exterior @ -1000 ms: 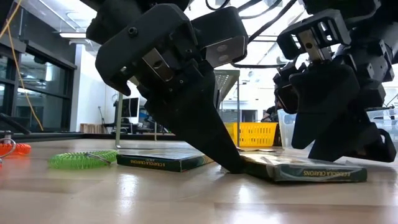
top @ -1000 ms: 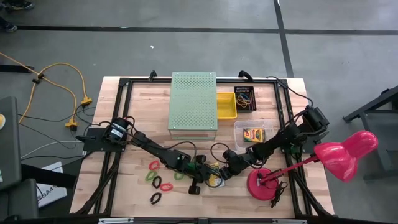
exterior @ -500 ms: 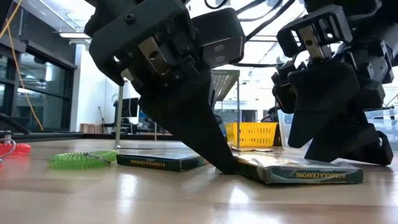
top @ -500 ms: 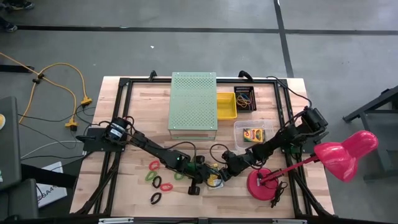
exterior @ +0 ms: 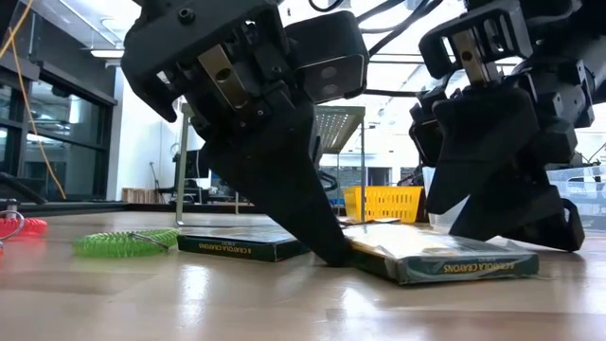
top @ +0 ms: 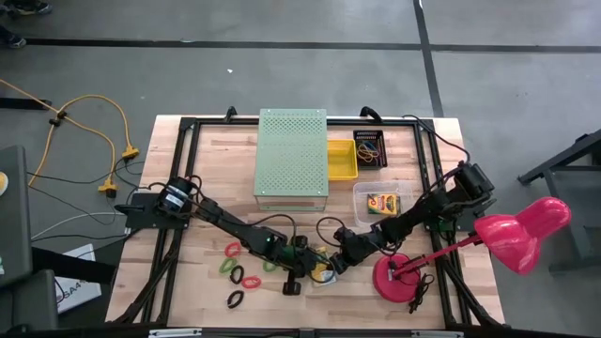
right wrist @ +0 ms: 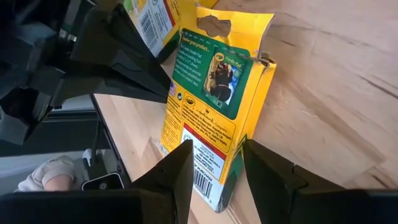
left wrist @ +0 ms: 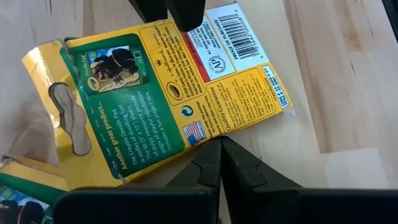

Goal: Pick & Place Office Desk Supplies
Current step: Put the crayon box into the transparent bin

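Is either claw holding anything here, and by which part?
The right claw is part open over one long edge of a crayon box, near its barcode end; a firm grip can't be confirmed. The left claw is shut, holding nothing, tip against that box's edge.
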Tool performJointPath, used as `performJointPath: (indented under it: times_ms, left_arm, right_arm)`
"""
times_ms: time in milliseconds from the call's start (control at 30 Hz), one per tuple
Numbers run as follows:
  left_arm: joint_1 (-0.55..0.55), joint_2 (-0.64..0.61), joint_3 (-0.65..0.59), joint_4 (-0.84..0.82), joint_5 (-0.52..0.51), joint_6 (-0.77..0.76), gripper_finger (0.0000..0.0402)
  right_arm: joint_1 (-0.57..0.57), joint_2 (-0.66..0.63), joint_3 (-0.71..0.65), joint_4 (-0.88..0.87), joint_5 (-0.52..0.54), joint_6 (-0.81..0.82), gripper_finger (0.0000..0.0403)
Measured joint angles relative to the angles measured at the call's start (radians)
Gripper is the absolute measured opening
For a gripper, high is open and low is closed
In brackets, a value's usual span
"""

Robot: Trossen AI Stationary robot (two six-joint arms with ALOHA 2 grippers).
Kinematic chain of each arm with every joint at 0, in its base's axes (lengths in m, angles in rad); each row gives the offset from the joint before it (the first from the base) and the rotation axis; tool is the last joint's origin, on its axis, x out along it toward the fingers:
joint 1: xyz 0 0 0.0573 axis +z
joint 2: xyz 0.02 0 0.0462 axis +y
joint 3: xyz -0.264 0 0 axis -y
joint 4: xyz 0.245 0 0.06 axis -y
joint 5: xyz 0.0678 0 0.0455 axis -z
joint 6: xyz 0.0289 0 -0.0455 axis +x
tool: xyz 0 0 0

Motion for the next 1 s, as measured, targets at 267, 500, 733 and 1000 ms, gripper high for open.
performJointPath:
  times_ms: [267, 500, 733, 1000]
  left_arm:
    - [-0.001, 0.0, 0.0, -0.011, 0.0, -0.014, 0.0001]
    - [-0.002, 0.0, 0.0, -0.011, -0.003, -0.014, 0.0001]
    - [-0.002, 0.0, 0.0, -0.011, -0.005, -0.014, 0.0001]
    - [-0.001, 0.0, 0.0, -0.003, -0.014, -0.014, 0.0001]
  right_arm:
    - [0.002, 0.0, 0.001, -0.005, -0.028, 0.005, 0.0129]
    - [0.002, -0.003, 0.007, -0.103, -0.067, 0.028, 0.0129]
    - [0.001, -0.003, 0.004, -0.078, -0.069, 0.034, 0.0129]
    - [-0.006, -0.003, 0.003, -0.066, -0.078, 0.03, 0.0129]
